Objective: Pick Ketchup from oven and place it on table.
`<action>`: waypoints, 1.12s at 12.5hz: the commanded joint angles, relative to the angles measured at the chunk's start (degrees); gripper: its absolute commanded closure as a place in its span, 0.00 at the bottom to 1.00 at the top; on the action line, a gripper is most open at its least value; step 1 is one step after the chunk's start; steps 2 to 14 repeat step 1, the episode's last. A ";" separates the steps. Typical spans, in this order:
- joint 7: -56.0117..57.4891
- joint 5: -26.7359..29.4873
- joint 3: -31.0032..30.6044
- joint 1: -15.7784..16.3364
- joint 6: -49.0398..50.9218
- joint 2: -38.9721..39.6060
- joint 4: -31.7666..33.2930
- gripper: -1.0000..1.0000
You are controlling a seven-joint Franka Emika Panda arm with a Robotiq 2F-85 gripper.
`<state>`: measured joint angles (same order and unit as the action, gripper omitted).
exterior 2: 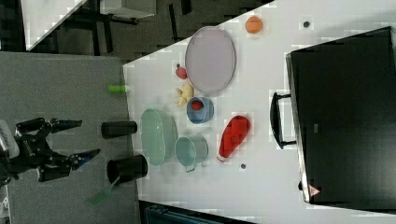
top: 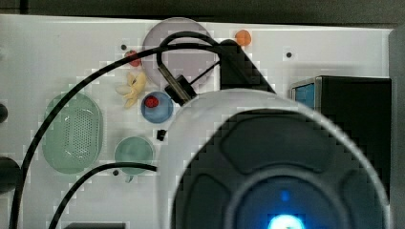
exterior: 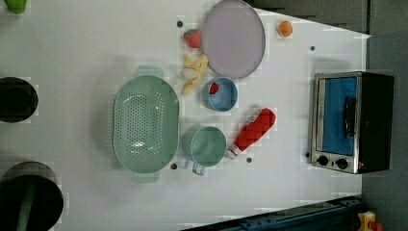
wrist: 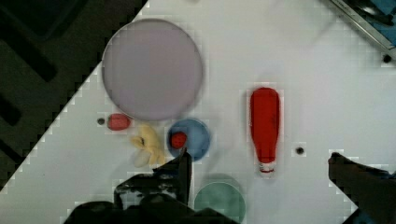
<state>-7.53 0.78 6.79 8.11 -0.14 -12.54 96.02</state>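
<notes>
The ketchup [exterior: 253, 129] lies flat on the white table [exterior: 72, 48], between the teal cup and the oven [exterior: 351, 122], its white cap toward the cup. It also shows in the right view [exterior 2: 233, 135] and in the wrist view [wrist: 265, 123]. The oven's blue glass door is closed, handle out toward the table. My gripper [exterior 2: 88, 137] hangs well off the table surface, open and holding nothing. In the wrist view its two fingers [wrist: 183, 164] stand wide apart, with the ketchup's cap end between them far below. In the top view the arm's body covers the ketchup.
A green colander [exterior: 146, 122], a teal cup [exterior: 207, 144], a blue bowl [exterior: 226, 98] holding a strawberry, a lilac plate [exterior: 233, 38], a banana [exterior: 194, 72], a loose strawberry [exterior: 192, 37] and an orange [exterior: 285, 28] share the table. Two black cups [exterior: 17, 98] stand at the left view's left edge.
</notes>
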 commanded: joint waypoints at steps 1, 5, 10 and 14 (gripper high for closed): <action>-2.96 0.81 0.75 -1.36 2.37 3.45 3.13 0.00; -2.96 0.81 0.75 -1.36 2.37 3.45 3.13 0.00; -2.96 0.81 0.75 -1.36 2.37 3.45 3.13 0.00; -2.96 0.81 0.75 -1.36 2.37 3.45 3.13 0.00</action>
